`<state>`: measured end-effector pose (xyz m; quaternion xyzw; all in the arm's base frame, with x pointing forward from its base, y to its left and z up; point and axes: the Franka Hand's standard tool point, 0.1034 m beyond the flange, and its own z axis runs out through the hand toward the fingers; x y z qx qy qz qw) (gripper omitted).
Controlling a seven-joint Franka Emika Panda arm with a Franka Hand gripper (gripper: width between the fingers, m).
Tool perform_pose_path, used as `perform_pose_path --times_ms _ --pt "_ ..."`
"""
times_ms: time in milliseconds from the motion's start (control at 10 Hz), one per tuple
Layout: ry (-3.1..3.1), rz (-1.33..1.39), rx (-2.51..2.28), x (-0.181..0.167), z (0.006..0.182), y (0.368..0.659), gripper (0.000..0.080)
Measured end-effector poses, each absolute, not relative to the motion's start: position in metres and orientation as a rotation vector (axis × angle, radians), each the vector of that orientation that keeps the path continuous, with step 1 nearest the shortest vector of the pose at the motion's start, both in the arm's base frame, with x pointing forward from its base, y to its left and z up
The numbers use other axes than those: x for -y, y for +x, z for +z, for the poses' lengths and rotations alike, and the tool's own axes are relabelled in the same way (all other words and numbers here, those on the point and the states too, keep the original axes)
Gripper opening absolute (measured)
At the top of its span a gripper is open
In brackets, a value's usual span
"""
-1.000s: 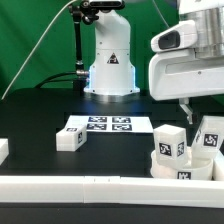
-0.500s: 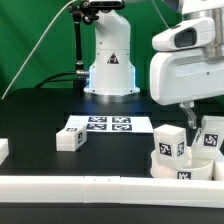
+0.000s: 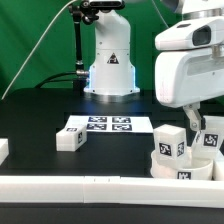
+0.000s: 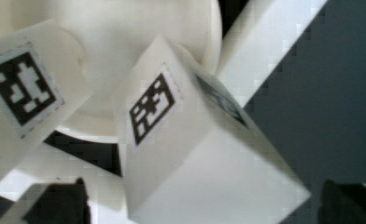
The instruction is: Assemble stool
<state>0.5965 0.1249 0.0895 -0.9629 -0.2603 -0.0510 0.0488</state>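
Observation:
The stool's round white seat (image 3: 168, 166) lies at the exterior view's right, with a tag on its rim. Two blocky tagged legs stand on it, one (image 3: 170, 143) nearer the middle and one (image 3: 210, 137) at the right edge. A third leg (image 3: 70, 139) lies loose on the black table beside the marker board (image 3: 105, 125). My gripper (image 3: 197, 122) hangs over the right-hand upright leg. In the wrist view my gripper (image 4: 201, 205) is open, its dark fingertips (image 4: 55, 205) on either side of a tagged leg (image 4: 180, 130) with gaps showing. A second leg (image 4: 29, 85) stands beside it.
The arm's white base (image 3: 110, 60) stands at the back centre before a green curtain. A long white rail (image 3: 80, 185) runs along the front edge. A small white block (image 3: 3, 150) sits at the far left edge of the exterior view.
The gripper has turned nearly in place over the seat, staying open. The legs and seat have not moved.

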Motion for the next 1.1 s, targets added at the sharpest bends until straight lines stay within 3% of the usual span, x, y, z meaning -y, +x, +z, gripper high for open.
perform_pose_path --times_ms 1100 --pt "-2.542 -0.117 1.898 -0.108 0.085 0.598 0.0649"
